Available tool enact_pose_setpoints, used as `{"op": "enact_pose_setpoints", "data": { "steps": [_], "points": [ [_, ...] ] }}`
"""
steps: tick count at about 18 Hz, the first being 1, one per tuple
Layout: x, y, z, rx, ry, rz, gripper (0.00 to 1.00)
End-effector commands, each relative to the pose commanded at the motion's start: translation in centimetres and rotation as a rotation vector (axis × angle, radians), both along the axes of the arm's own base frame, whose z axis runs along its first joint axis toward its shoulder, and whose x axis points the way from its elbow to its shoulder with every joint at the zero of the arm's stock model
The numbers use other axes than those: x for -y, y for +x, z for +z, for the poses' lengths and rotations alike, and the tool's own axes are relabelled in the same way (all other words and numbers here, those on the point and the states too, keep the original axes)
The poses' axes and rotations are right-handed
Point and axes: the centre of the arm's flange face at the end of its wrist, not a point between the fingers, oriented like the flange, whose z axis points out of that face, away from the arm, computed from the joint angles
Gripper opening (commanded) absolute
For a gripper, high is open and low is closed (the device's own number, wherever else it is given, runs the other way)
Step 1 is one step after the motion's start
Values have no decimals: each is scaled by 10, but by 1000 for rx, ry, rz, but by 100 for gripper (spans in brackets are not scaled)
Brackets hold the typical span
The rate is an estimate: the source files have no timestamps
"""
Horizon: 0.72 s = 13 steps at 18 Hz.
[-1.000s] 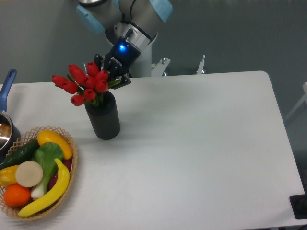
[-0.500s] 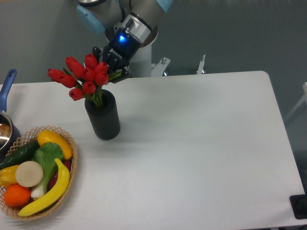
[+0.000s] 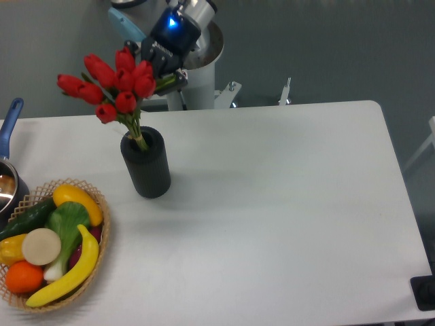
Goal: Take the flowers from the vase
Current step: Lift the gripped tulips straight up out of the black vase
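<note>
This looks like a robotics lab set up as a mock kitchen corner. A plain white surface point(image 3: 272, 204) stands against a bare grey-blue wall point(image 3: 326, 47), with 1 industrial arm point(image 3: 194, 27) mounted on a pedestal behind it and metal clamps point(image 3: 287, 92) at the rear edge. The props are staged: a wicker basket point(image 3: 102, 244) of shiny toy-like fruit and vegetables, and a blue-handled saucepan point(image 3: 8, 156) at the left edge.

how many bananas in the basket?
1. One banana curves along the wicker basket's right side. More could be hidden underneath.
</note>
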Motion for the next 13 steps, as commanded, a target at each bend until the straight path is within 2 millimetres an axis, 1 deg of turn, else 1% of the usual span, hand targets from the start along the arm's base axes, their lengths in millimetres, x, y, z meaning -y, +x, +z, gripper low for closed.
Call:
{"op": "enact_pose_setpoints", "data": {
  "steps": [3,7,9,10,12,13],
  "points": [
    [2,5,19,19,3,14,1],
    [0,0,41,31,3,28,1],
    [-3,-10,48,25,4,34,1],
    [-5,-19,51,18,4,39,1],
    [-8,-38,58,-7,6,55,1],
    [-7,-52,61,-23,6,70,1]
  ]
}}
